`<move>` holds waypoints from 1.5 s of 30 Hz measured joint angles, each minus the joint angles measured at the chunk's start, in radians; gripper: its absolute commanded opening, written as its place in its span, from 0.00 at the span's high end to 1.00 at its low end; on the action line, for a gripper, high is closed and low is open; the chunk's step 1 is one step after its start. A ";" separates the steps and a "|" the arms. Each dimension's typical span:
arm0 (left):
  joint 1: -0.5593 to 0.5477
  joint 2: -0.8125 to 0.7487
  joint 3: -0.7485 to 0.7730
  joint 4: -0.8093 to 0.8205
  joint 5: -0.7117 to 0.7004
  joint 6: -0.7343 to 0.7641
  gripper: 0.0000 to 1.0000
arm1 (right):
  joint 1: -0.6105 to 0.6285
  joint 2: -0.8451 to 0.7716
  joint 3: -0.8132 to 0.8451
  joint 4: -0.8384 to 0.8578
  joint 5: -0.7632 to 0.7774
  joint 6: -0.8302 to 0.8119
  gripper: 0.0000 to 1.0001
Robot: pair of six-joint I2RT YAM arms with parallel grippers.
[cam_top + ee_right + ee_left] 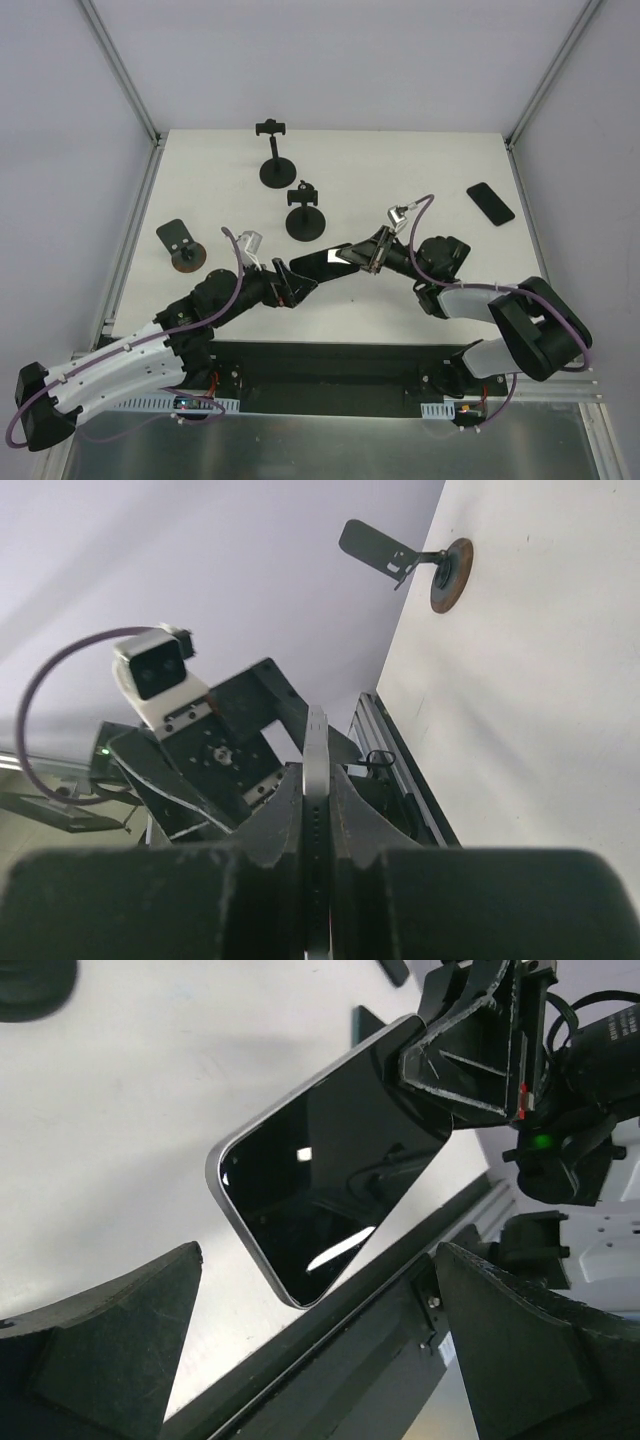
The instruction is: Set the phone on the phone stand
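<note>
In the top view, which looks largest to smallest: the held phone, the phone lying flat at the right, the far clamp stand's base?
1. Held phone, but it is raised nearer the camera, so unsure.
2. Phone lying flat.
3. Far clamp stand's base, clearly smallest.

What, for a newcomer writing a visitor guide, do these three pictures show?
A left arm and a right arm, both robots, are bolted at a table's near edge. One picture looks down from above; the other two come from a camera on each wrist. The right gripper is shut on a phone, holding it in the air by one end. The left gripper hangs open around its other end, not touching it. On the table are a rear stand, a middle stand, a left stand and a second phone far right.
</note>
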 measured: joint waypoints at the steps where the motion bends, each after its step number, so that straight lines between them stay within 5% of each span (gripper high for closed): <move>1: 0.000 -0.001 -0.046 0.067 0.016 -0.022 0.01 | 0.002 -0.011 -0.008 0.000 0.014 0.002 0.99; 5: 0.000 0.011 -0.192 0.330 0.059 -0.096 0.16 | 0.026 -0.051 -0.048 -0.002 0.082 0.004 0.99; 14: 0.014 0.147 -0.229 0.702 0.095 -0.140 0.39 | 0.068 -0.109 -0.081 0.043 0.193 0.010 0.99; 21: 0.014 0.170 -0.259 0.840 0.096 -0.152 0.62 | 0.105 -0.146 -0.089 0.076 0.243 0.010 0.99; 24: 0.014 0.170 -0.262 0.863 0.094 -0.148 0.79 | 0.116 -0.150 -0.089 0.098 0.247 0.011 0.99; 26: 0.014 0.169 -0.262 0.871 0.095 -0.150 1.00 | 0.124 -0.150 -0.090 0.114 0.252 0.010 0.99; 30: 0.011 0.143 -0.262 0.906 0.103 -0.208 1.00 | 0.141 -0.156 -0.103 0.186 0.265 -0.019 0.98; 34: 0.011 0.106 -0.261 0.890 0.129 -0.179 1.00 | 0.153 -0.188 -0.106 0.195 0.240 -0.061 0.50; 37: 0.020 0.076 -0.239 0.824 0.194 -0.094 1.00 | 0.141 -0.203 -0.100 0.101 0.098 -0.133 0.29; 45: 0.040 0.061 0.018 0.452 0.450 0.156 1.00 | 0.100 -0.426 0.033 -0.464 -0.193 -0.491 0.25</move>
